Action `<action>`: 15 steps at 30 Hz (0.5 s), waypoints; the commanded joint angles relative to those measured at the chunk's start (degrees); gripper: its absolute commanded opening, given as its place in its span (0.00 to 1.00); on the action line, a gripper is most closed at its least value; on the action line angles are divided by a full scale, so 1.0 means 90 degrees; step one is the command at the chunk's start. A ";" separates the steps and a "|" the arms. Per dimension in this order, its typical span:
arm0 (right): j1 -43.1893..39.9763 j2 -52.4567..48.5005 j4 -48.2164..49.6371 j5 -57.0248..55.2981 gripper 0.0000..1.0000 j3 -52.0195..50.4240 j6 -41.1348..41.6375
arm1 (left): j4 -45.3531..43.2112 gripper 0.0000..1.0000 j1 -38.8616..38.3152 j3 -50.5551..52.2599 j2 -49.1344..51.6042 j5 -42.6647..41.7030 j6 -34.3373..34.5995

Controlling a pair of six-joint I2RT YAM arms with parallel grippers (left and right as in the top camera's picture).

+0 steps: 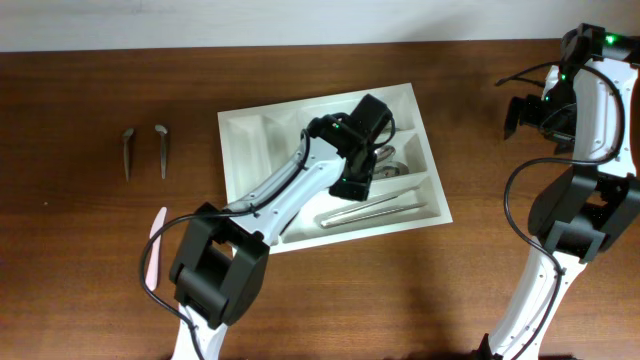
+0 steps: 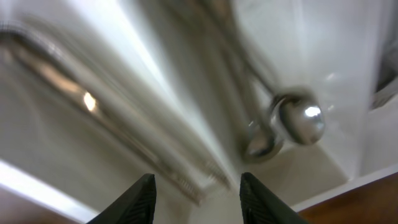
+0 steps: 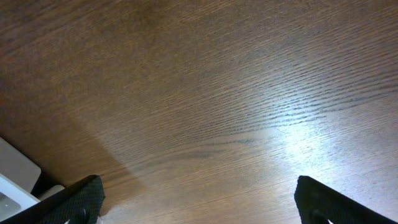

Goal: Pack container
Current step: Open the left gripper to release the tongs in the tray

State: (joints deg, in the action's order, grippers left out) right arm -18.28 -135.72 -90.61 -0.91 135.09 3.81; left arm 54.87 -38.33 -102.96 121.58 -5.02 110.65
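The white cutlery tray (image 1: pixel 250 135) lies in the middle of the table. My left gripper (image 1: pixel 356 182) hangs over its long compartments, open and empty in the left wrist view (image 2: pixel 198 199). Under it lie blurred metal utensils: spoons with round bowls (image 2: pixel 297 121) in one compartment and long handles (image 2: pixel 124 130) in the neighbouring one. In the overhead view metal utensils (image 1: pixel 385 210) lie in the front long compartment. My right gripper (image 1: pixel 522 115) is open and empty above bare wood at the far right (image 3: pixel 199 199).
Two small metal utensils (image 1: pixel 128 152) (image 1: pixel 161 148) lie side by side on the table at the left. A pink utensil (image 1: pixel 155 245) lies near the front left, next to my left arm's base. The tray's corner shows in the right wrist view (image 3: pixel 15 171).
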 commanded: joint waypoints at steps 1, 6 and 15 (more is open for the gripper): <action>0.0029 0.0032 0.0007 0.0053 0.99 -0.0024 -0.0046 | 0.0000 0.52 0.0223 -0.0454 -0.0010 0.0879 -0.1396; 0.0029 0.0032 0.0007 0.0053 0.99 -0.0024 -0.0046 | 0.0294 0.75 0.0384 -0.1297 -0.0022 0.2254 -0.3626; 0.0029 0.0032 0.0007 0.0053 0.99 -0.0024 -0.0046 | 0.2353 0.99 0.1001 -0.2093 -0.0095 0.4206 -0.6749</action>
State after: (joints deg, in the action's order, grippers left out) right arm -18.28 -135.72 -90.61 -0.91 135.09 3.81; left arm 72.23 -31.83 -120.70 121.62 23.44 65.89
